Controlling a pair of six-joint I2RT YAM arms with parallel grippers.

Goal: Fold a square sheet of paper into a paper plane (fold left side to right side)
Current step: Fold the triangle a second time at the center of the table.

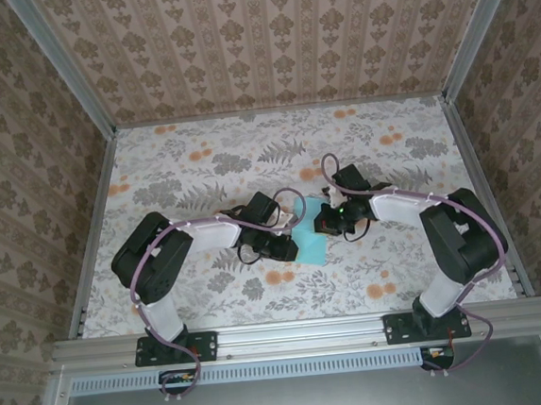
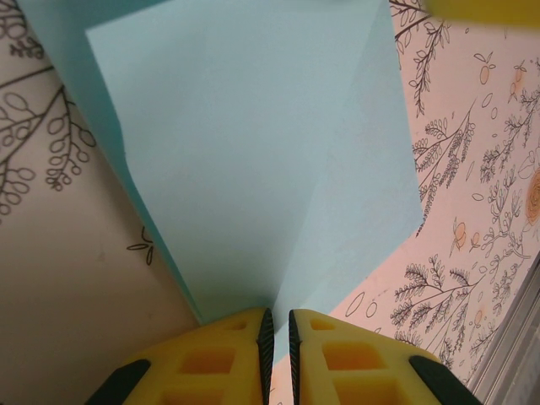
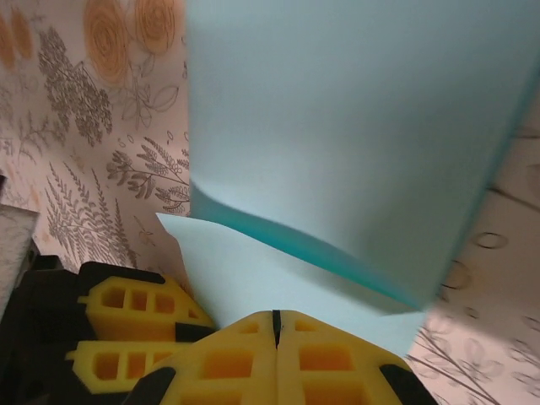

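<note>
The square sheet of paper (image 1: 310,242) is light blue and lies partly folded at the table's middle, between both grippers. In the left wrist view the sheet (image 2: 253,152) has one flap raised, and a crease runs down into my left gripper (image 2: 277,314). Its yellow fingers are nearly together and have the paper's edge between them, not yet pinched. My left gripper (image 1: 291,245) sits at the sheet's left side. My right gripper (image 1: 320,225) sits at its right side. In the right wrist view my right gripper (image 3: 275,314) is fully shut, with its tips at the sheet (image 3: 337,110). A curled flap hangs above a flat layer.
The floral tabletop (image 1: 201,161) stretches around the paper. Patterned walls and aluminium rails (image 1: 92,218) close in the left, right and back sides. The left gripper's yellow fingers (image 3: 118,337) lie close beside the right gripper. A yellow fingertip (image 2: 481,8) shows beyond the sheet.
</note>
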